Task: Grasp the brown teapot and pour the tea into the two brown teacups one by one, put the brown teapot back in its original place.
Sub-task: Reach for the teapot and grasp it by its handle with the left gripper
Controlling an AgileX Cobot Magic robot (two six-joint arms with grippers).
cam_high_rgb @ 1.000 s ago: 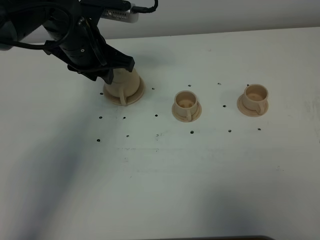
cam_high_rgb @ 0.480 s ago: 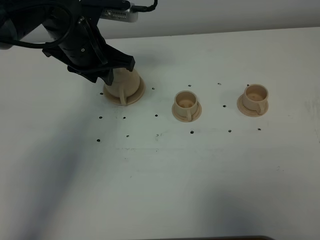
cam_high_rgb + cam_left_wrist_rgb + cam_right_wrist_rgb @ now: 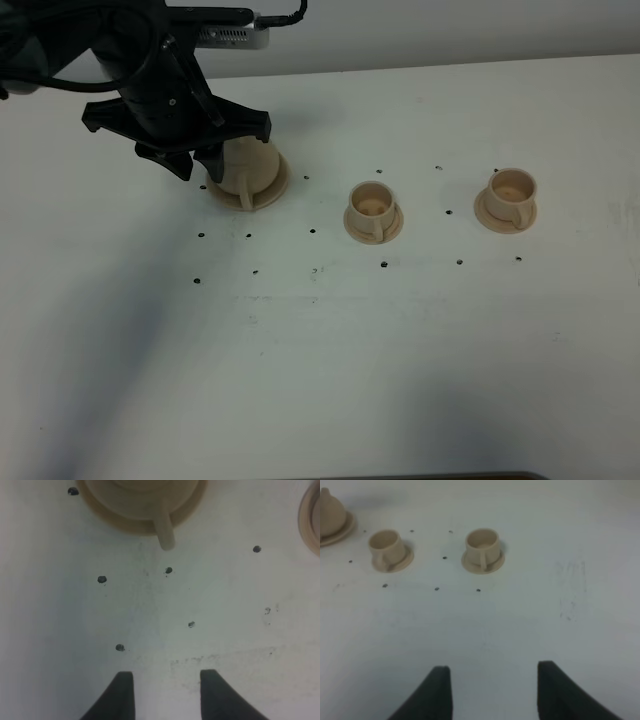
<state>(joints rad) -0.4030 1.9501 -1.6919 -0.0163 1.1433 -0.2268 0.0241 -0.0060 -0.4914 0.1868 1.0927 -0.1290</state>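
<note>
- High view: the brown teapot stands upright on its wide saucer at the far left of the table, its handle turned to the near side; the left gripper hangs over the pot's left flank, and from here it is hard to tell whether it touches; the middle teacup and the right teacup sit on their small saucers, well apart, to the right.
- Progress, as a judgement: the pot is on its home saucer and not lifted; whether the cups hold tea cannot be told, so pouring may be wholly ahead or already done.
- Left wrist view: the left gripper's fingers stand apart with only bare table and black dots between them; it is open and empty; the brown teapot lies beyond the tips, not touched.
- Right wrist view: the right gripper is spread and empty over bare table; both teacups and the teapot lie far off.
- Writing: no brand, label or readable text in any view.
</note>
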